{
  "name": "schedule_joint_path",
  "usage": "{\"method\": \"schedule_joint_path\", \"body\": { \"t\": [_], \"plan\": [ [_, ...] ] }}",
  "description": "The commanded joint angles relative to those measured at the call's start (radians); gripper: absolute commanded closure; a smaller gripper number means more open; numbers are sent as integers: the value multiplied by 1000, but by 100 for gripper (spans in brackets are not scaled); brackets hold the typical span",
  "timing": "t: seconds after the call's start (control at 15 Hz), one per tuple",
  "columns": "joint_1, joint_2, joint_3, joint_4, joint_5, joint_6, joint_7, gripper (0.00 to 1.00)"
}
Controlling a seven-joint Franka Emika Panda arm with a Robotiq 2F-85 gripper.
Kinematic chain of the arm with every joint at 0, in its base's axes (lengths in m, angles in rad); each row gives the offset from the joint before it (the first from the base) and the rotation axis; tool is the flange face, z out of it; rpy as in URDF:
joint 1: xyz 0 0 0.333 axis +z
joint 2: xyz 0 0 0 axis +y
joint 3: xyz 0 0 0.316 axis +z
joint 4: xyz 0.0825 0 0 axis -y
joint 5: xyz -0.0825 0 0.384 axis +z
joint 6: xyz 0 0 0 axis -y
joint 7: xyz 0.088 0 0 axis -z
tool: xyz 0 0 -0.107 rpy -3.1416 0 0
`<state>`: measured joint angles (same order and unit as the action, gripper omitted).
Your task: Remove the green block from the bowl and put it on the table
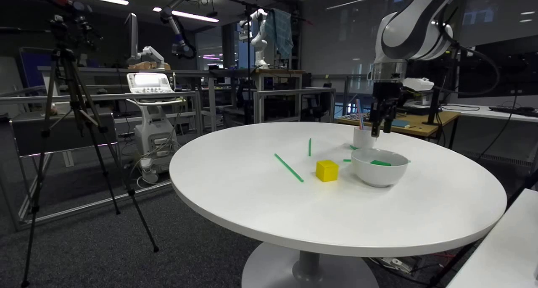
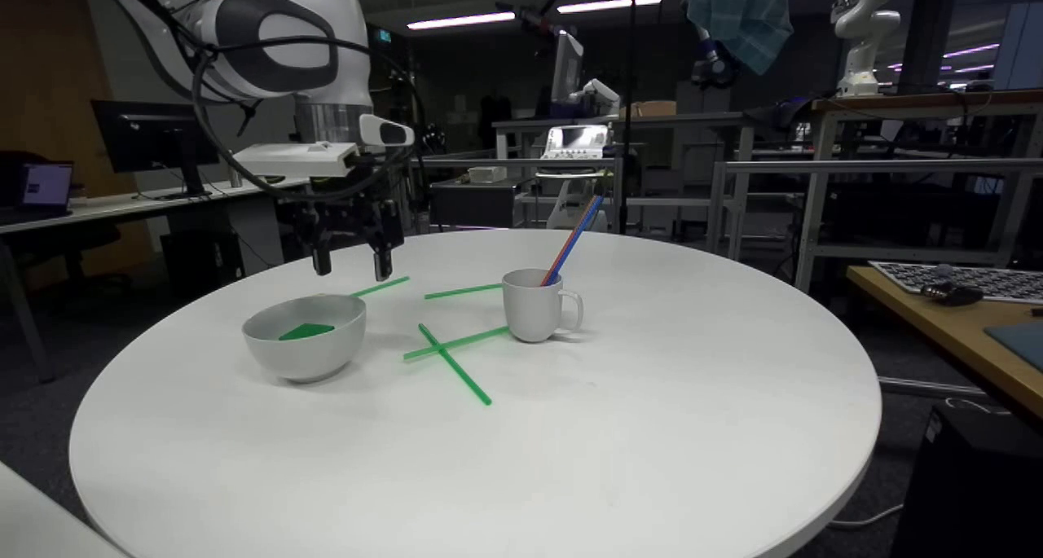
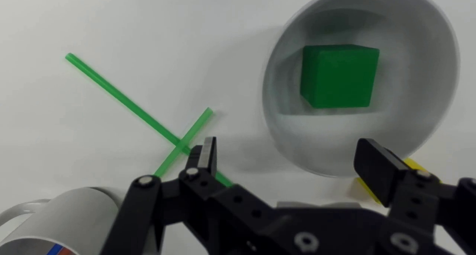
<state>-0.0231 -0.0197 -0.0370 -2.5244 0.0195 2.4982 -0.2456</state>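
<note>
Small bright green chunky block (image 3: 344,78): inside the shallow round white bowl (image 2: 310,361), below the rim; both exterior views show only part of it, the near wall hiding the rest.
Dark two-fingered gripper (image 2: 352,269): above the level of the rim and, in the wrist view, offset from the block rather than lined up with it.
Fingers (image 3: 375,167): spread apart, grasping nothing; no contact with the block shows.
Approach to the bowl: judged to be the step in hand, hence an early stage; the gripper is near but not yet centred over the block.
Removal from the bowl: not yet done; what is left is to line up, lower the fingers on either side of the block, grip it and lift it over the rim.
Placement on the large round smooth white table (image 1: 252,195): not yet done; the block has still to be set down there and let go.
Yellow cube-shaped block (image 1: 327,171): on the table just beside the bowl; not the block to be moved.
Thin green sticks (image 2: 455,365): lying on the table, two of them crossed between the bowl and the upright white handled mug (image 2: 532,307); no part of the task.
</note>
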Motion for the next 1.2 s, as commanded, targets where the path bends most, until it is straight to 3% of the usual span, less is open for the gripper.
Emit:
{"method": "schedule_joint_path", "body": {
  "t": [0.0, 0.53, 1.13],
  "plan": [
    [27, -54, 35, -58, -24, 18, 152, 0],
    [81, -28, 102, -49, 4, 40, 358, 0],
    [72, -12, 86, -89, 68, 128, 328, 0]
  ]
}}
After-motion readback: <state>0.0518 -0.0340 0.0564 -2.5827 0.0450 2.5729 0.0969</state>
